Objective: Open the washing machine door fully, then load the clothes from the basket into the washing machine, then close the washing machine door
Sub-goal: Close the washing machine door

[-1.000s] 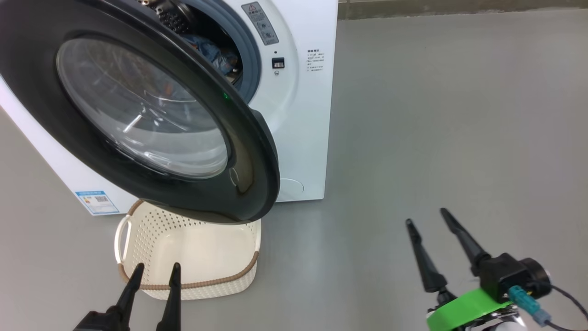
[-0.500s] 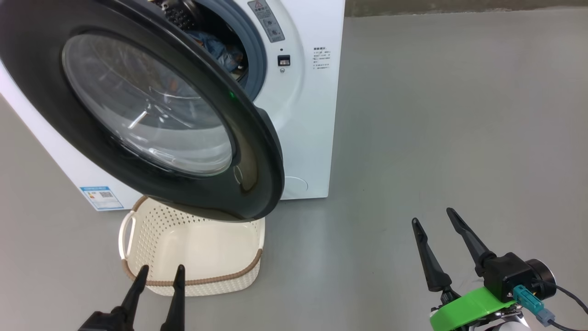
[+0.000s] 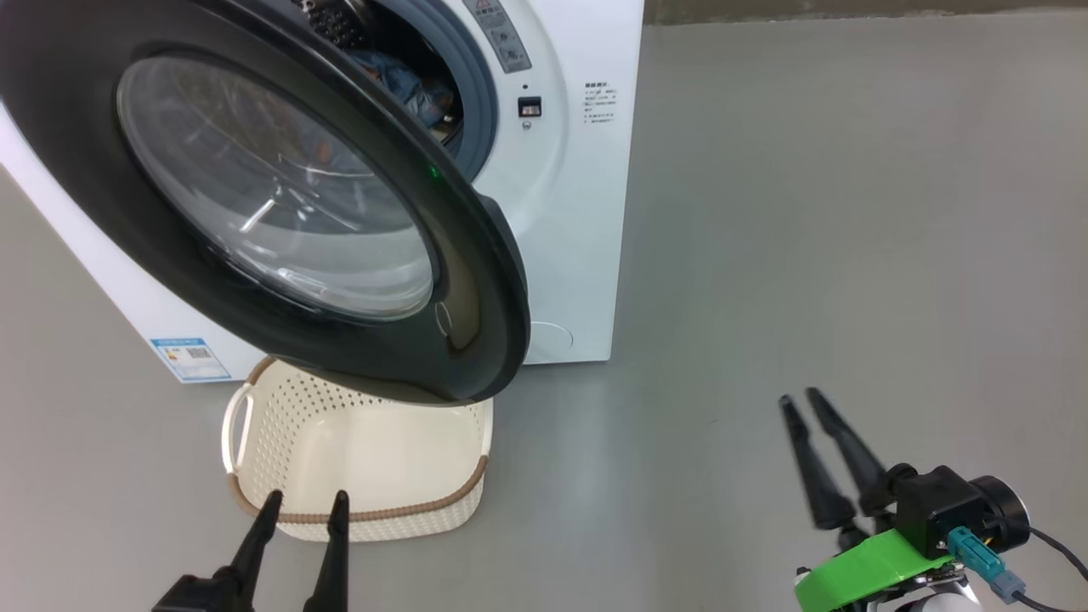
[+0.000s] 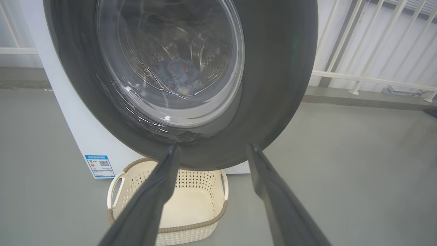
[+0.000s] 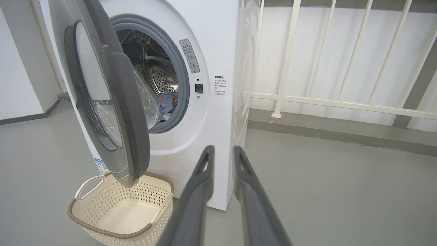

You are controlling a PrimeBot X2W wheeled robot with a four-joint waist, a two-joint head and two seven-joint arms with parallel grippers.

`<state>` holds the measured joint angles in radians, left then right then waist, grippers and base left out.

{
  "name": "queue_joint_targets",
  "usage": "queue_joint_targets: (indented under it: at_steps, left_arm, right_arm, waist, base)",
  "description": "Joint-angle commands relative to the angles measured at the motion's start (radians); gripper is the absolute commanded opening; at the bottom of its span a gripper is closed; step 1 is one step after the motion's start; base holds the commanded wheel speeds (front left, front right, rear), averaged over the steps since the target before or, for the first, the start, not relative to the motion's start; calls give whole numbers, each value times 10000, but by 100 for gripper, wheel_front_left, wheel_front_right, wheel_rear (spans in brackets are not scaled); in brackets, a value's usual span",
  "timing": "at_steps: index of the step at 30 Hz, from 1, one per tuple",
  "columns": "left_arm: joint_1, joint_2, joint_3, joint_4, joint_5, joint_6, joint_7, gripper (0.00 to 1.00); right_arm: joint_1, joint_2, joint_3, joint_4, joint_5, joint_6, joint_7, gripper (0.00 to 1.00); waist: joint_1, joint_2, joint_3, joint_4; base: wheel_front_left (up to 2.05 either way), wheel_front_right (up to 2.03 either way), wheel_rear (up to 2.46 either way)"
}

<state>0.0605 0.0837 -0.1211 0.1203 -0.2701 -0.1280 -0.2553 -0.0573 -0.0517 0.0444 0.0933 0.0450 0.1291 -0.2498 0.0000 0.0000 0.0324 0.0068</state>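
Grey floor (image 3: 807,212): washing machine (image 3: 578,212) door (image 3: 476,280) is hanging half-open, free edge pointing out over basket (image 3: 357,516) sitting at its front; clothes (image 3: 408,81) lying in drum (image 5: 160,77). Left tool (image 3: 306,495) released, right tool (image 3: 797,396) narrowed, gripping nothing.

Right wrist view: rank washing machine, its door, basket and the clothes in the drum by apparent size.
1. washing machine
2. washing machine door, standing open toward the camera, so nearness flatters it
3. basket, partly cut off by the bottom edge
4. clothes, a small patch inside the drum
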Motion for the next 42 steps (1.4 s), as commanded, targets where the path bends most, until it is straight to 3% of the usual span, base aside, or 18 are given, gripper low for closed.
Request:
queue_joint_targets:
  at_steps: [1, 8, 27, 36, 42]
  left_arm:
    - [-477, 121, 238, -186, -66, -27, -64, 100]
    - [-747, 115, 93, -231, -21, -27, -64, 100]
    - [-1577, -152, -420, -128, -18, -27, -65, 100]
    - [-1849, -280, -689, -138, -123, -27, -65, 100]
    - [-2021, -312, -810, -135, -164, -27, -65, 100]
  right_arm:
    - [-157, 14, 224, -344, -129, 16, -120, 0]
    - [-758, -94, 945, -690, -357, 16, -120, 0]
    - [-3928, -2204, 4854, 195, 647, 16, -120, 0]
    - [-5012, -2586, 5367, 709, 952, 16, -120, 0]
    - [-5453, -2789, 5186, 999, 1095, 16, -120, 0]
  waist:
    - [0, 0, 93, 70]
    - [0, 0, 601, 394]
    - [0, 0, 2067, 1851]
    - [0, 0, 2714, 2510]
    - [0, 0, 3166, 2856]
  base:
    - [0, 0, 0]
    - [0, 0, 0]
    - [0, 0, 0]
    - [0, 0, 0]
    - [0, 0, 0]
